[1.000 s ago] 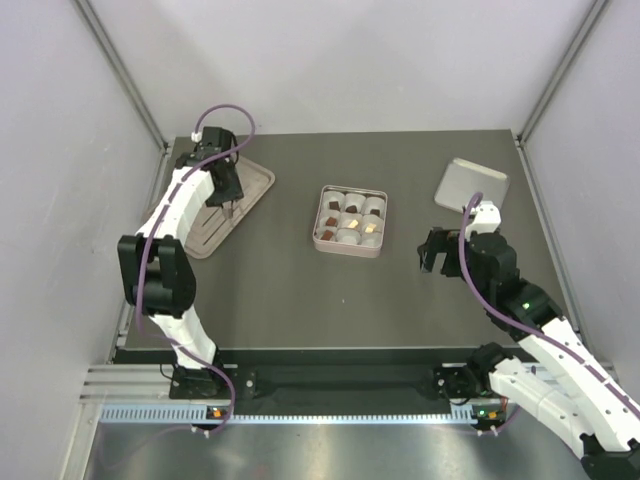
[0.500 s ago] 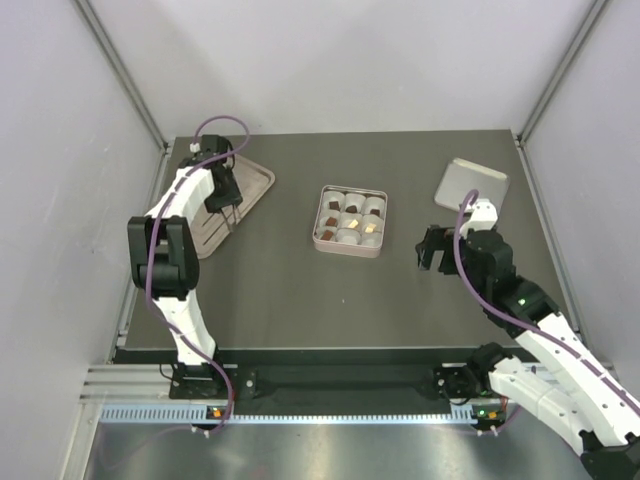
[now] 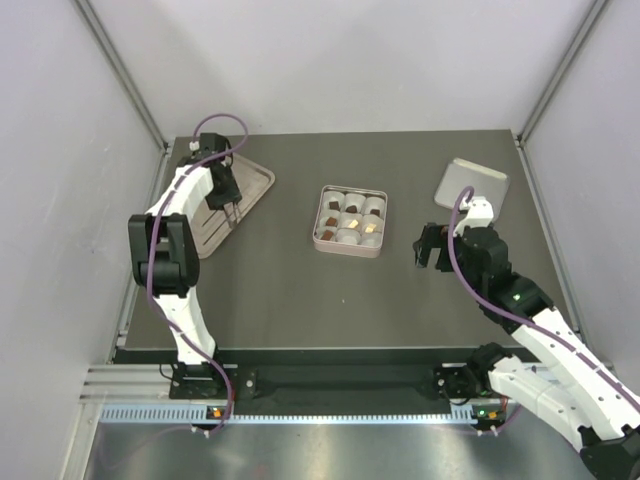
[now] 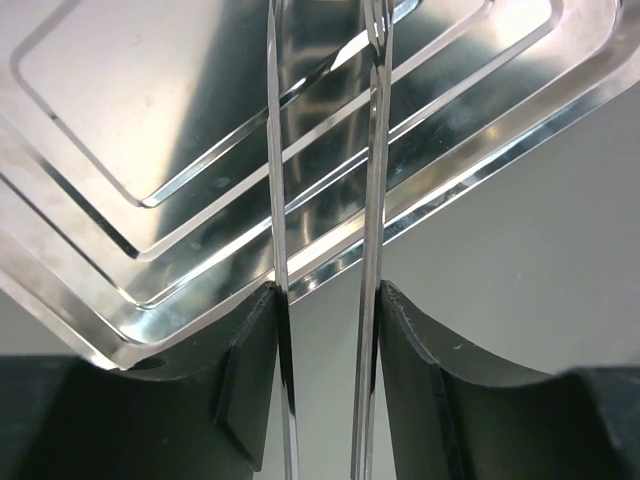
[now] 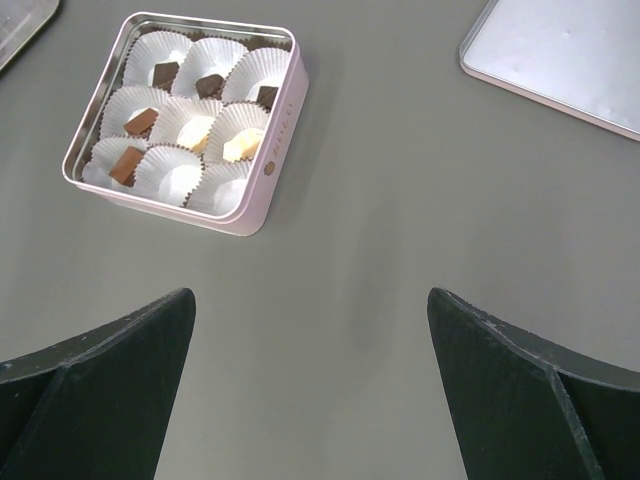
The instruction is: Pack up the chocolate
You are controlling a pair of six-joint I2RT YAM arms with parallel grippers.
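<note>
Spreading under everything is the dark bench [image 3: 300, 300], with a square tin [image 5: 257, 207] near its middle. Well to the left of the tin, toward the far edge, lies a shiny metal tray [image 3: 258, 183] set at an angle. Well to the right of the tin, also toward the far edge, a flat lid [image 3: 472, 183] rests on the bench.

The left hand [image 4: 327, 310] hangs over the tray's edge on the side toward the tin. It is clenched on a pair of thin metal tweezers [image 4: 375, 200], whose blades stand slightly apart and run out of the wrist view over the tray. The right hand [image 3: 430, 250] hovers to the right of the tin, nearer than the lid, released wide with nothing between its fingers [image 5: 110, 360].

White paper cups [image 5: 180, 178] fill the tin in three rows. The chocolate [image 5: 197, 130] sits inside them: dark pieces in the far row, brown and cream pieces in the middle row, and one brown piece at the left of the near row.
</note>
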